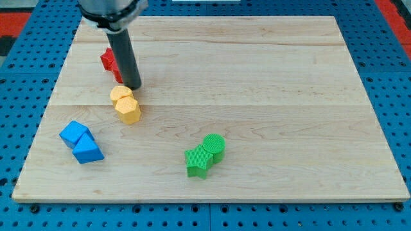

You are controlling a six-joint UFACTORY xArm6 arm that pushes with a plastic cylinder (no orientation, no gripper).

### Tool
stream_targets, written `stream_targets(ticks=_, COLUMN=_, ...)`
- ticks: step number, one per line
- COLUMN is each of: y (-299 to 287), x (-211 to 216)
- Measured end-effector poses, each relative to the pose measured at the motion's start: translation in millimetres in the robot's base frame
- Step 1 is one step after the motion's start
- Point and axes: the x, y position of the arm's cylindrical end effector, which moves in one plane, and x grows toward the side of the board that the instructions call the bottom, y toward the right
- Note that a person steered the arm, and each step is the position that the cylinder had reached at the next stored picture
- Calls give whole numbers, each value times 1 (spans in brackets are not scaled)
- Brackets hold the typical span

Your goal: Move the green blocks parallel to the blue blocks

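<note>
Two green blocks sit touching at the lower middle of the board: a green star [198, 160] and a green cylinder [214, 146] just up and right of it. Two blue blocks sit touching at the lower left: a blue cube [74, 133] and a blue triangular block [87, 150] below right of it. My tip [131, 86] is at the upper left, right above the yellow blocks and far from both the green and blue blocks.
Two yellow blocks [125, 104] lie touching just below my tip. A red block [108, 60] is partly hidden behind the rod at the upper left. The wooden board [270, 77] lies on a blue perforated surface.
</note>
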Motion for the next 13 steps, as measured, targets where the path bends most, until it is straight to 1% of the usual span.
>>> stream_targets(ticks=1, y=54, x=62)
stream_targets(ticks=3, y=60, x=163)
stream_targets(ticks=4, y=61, x=181)
stream_targets(ticks=5, y=97, x=158)
stream_targets(ticks=6, y=126, x=123)
stream_targets(ticks=7, y=145, x=97)
stream_targets(ticks=9, y=185, x=87)
stream_targets(ticks=10, y=241, x=100)
stream_targets(ticks=11, y=174, x=88)
stream_targets(ticks=12, y=175, x=32)
stream_targets(ticks=13, y=228, x=13)
